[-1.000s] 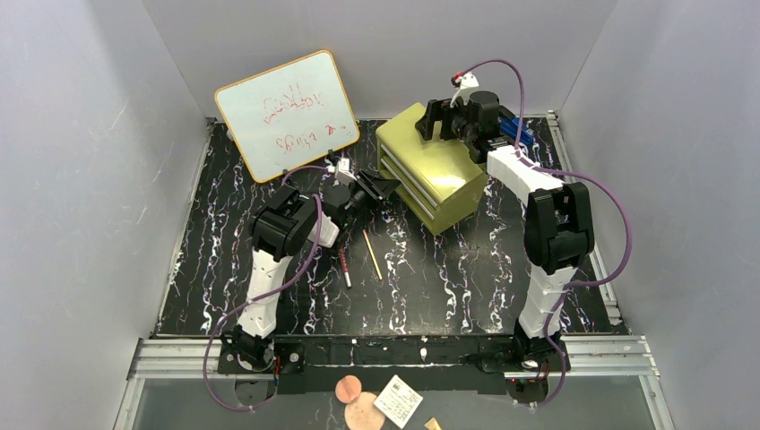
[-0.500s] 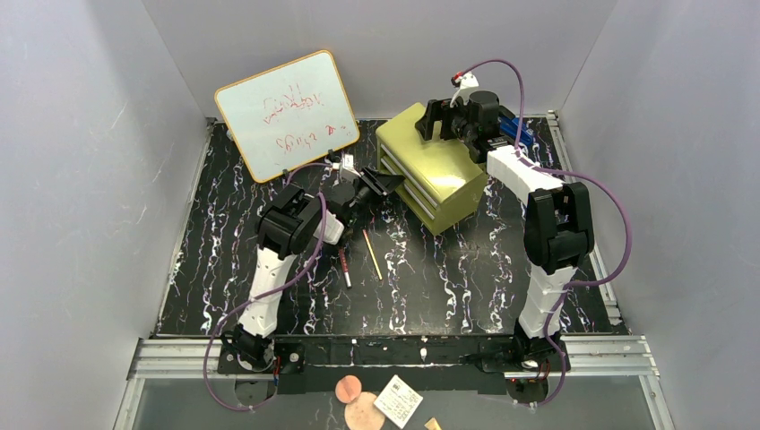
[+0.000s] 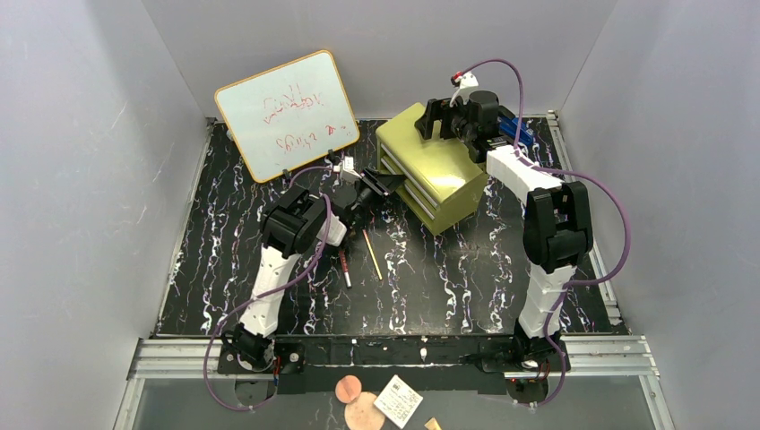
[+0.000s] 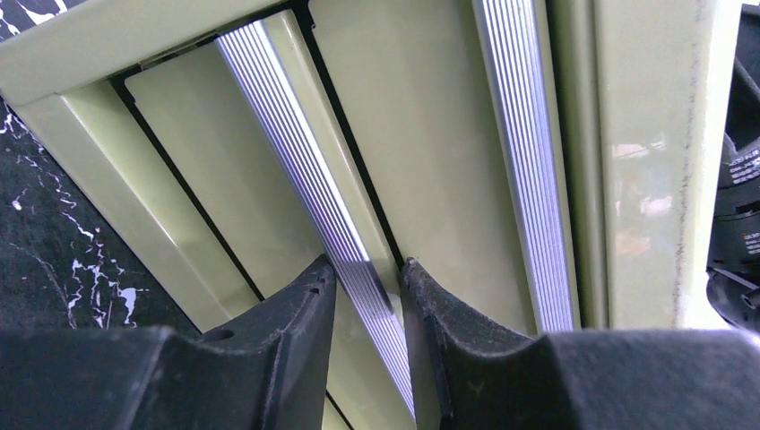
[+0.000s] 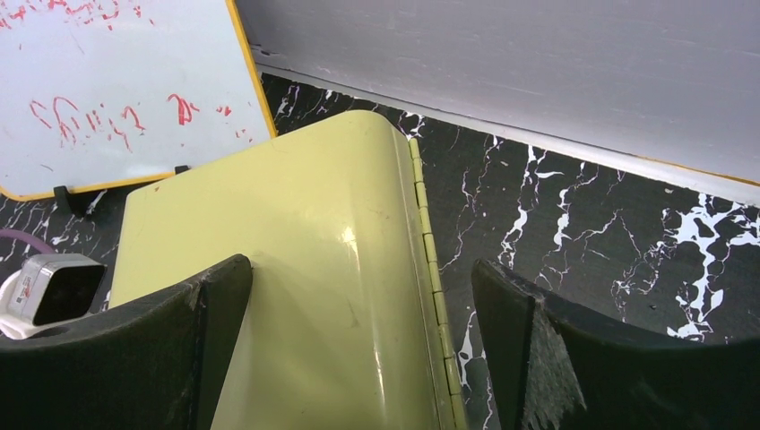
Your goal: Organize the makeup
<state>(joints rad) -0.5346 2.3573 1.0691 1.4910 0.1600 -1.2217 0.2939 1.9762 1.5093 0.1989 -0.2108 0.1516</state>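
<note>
A dark-red pencil (image 3: 344,266) and a tan pencil (image 3: 373,255) lie on the black marbled table in front of my left arm. The palette, pink case, white box and black pencil are not in view. My left gripper (image 3: 383,184) is at the front of the olive-yellow drawer chest (image 3: 435,170). In the left wrist view it (image 4: 367,262) is closed narrowly round the ridged silver drawer handle (image 4: 296,152). My right gripper (image 3: 432,117) is open over the chest's back top edge. Its jaws (image 5: 363,264) straddle the chest's hinge (image 5: 432,269) without touching it.
The whiteboard (image 3: 285,112) with red writing leans at the back left, also in the right wrist view (image 5: 116,90). Grey walls close in three sides. Round tan discs (image 3: 358,403) and a white card (image 3: 398,400) lie below the table's front rail.
My left arm has pushed slightly forward and right, bringing its gripper up to the chest's front. The right arm and both pencils have not moved.
</note>
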